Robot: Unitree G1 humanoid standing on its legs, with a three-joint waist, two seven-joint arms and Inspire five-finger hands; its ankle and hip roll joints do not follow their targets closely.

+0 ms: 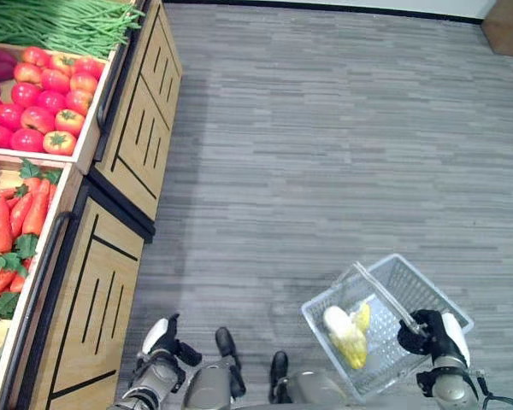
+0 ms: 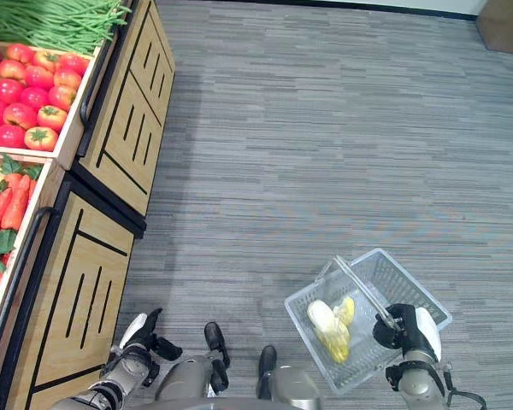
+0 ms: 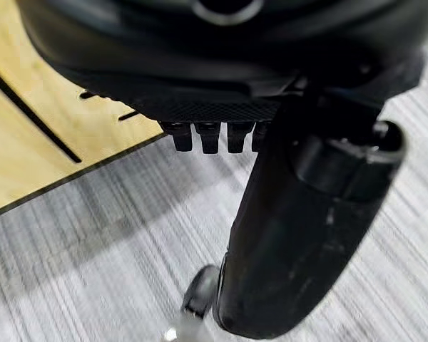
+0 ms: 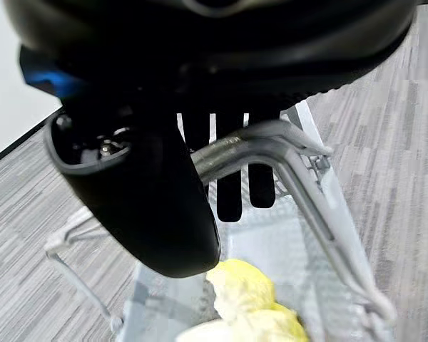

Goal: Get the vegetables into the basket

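Two wooden stands (image 1: pixel 111 213) line the left of a grey striped floor (image 1: pixel 325 154), filled with tomatoes (image 1: pixel 43 98), carrots (image 1: pixel 13 226) and green beans (image 1: pixel 60 21). No writing can be made out. A plastic basket (image 1: pixel 427 295) with pale yellow vegetables (image 1: pixel 346 333) inside is carried by the right hand (image 1: pixel 432 335), fingers curled round its handle (image 4: pixel 271 139). The left hand (image 1: pixel 164 342) is held low beside the near stand, fingers spread, nothing grasped.

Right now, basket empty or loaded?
Loaded: yellow-and-white cabbage lies inside the basket, whose handle the right hand grips.
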